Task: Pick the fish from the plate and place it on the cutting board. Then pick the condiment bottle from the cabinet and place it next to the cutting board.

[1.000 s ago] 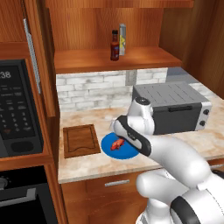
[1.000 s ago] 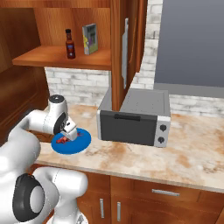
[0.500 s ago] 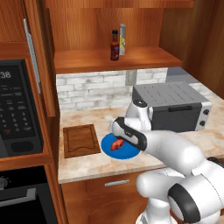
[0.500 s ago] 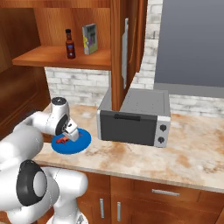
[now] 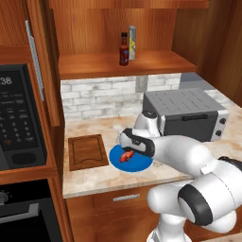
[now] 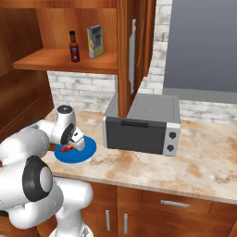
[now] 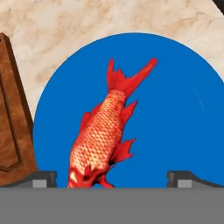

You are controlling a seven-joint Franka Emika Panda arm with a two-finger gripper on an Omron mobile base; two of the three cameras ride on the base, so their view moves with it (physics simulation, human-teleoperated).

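Note:
The red-orange fish [image 7: 103,135] lies on the blue plate [image 7: 175,122], head toward the hand, tail pointing away. My gripper [image 7: 113,179] hovers low over it, open, one dark fingertip [image 7: 43,178] on each side of the fish's head. From the base views the fish [image 5: 126,156] [image 6: 66,148] shows just under the gripper [image 5: 129,150] [image 6: 74,144] on the plate [image 5: 139,164] [image 6: 88,152]. The dark brown cutting board [image 5: 87,151] [image 7: 11,127] lies right beside the plate's left. The condiment bottle [image 5: 124,49] [image 6: 73,46] stands on the cabinet shelf [image 5: 156,61].
A grey toaster oven [image 5: 186,113] stands just right of the plate. A black microwave [image 5: 19,118] fills the left wall. A taller grey container with a yellow mark [image 5: 132,42] stands next to the bottle. The counter's front edge [image 5: 118,182] runs just before the plate.
The hand has sunk a little closer over the fish. Its jaws have stayed open, and the fish, plate and bottle have not moved.

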